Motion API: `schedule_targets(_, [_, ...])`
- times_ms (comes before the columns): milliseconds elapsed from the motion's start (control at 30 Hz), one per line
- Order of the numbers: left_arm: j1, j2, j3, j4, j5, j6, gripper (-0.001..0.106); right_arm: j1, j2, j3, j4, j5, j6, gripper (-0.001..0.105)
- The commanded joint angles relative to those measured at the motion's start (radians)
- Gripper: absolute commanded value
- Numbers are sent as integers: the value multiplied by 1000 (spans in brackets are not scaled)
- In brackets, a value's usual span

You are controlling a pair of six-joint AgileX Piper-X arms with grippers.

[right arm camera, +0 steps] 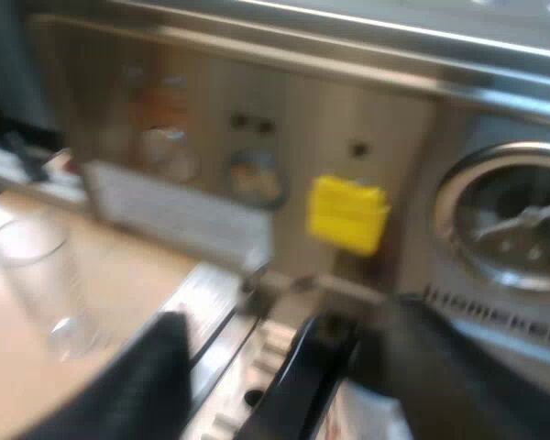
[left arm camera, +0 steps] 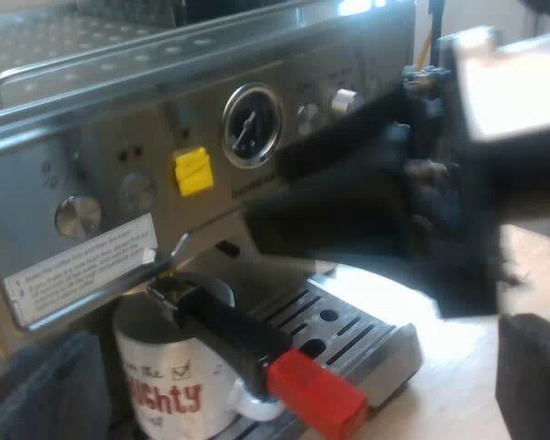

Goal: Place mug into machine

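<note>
A white mug (left arm camera: 165,385) with red lettering stands on the espresso machine's drip tray (left arm camera: 367,339), right under the locked metal holder. The holder's dark handle (left arm camera: 238,335) juts out over the mug and ends in red (left arm camera: 316,394). My left gripper (left arm camera: 298,348) is open, set back from the machine, with the mug and handle beyond its fingers (left arm camera: 37,390). My right gripper (right arm camera: 293,367) is open close to the machine's front; the handle (right arm camera: 302,385) and a bit of the mug (right arm camera: 362,417) show between its fingers (right arm camera: 156,385). The right arm (left arm camera: 367,202) crosses before the machine's panel.
The espresso machine (left arm camera: 119,137) has a pressure gauge (left arm camera: 250,124), knobs and a yellow tag (left arm camera: 192,171) on its front. An empty measuring glass (right arm camera: 41,284) stands on the wooden table beside the drip tray (right arm camera: 229,321).
</note>
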Motion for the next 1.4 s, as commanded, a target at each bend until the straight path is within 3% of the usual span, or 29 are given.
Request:
schedule_targets(33, [-1,-5,-28,-16,-15,-73,87,22,-56,-11,81,2,-10,76])
schedule_targets(200, [-1,13,-117,21,-107,-143,87,35,-177,-11,246,-13,-4,77])
schedule_targets(333, [-1,88,-182,47,-108,-222,87,-11,-259,-11,334,-28,-4,77])
schedule_targets(500, [26,237,-275,60,-108,-230,87,-172,-387,-11,463,-136,24,77])
schedule_targets(700, [176,367,-362,66,-97,-230,87,-454,-495,-11,659,-309,56,77])
schedule_targets(833, [279,385,-371,74,-71,-230,87,-655,-537,-11,740,-425,56,77])
schedule_targets(900, [327,385,-371,106,-69,-222,87,-790,-552,-11,775,-512,51,77])
schedule_targets(1000, [371,385,-371,175,-69,-169,87,-814,-556,-11,784,-528,43,77])
schedule_targets(1033, [372,385,-371,183,-69,-155,87,-873,-561,-11,793,-562,32,77])
schedule_targets(1067, [372,380,-371,205,-78,-134,87,-1060,-589,-3,814,-687,-20,77])
schedule_targets(1100, [372,373,-371,226,-99,-115,87,-1117,-603,4,814,-716,-35,77])
schedule_targets(1267, [372,302,-371,292,-209,-56,87,-1247,-686,44,814,-737,-83,77])
schedule_targets(1400, [372,190,-371,349,-236,-29,87,-1249,-787,93,819,-737,-86,77])
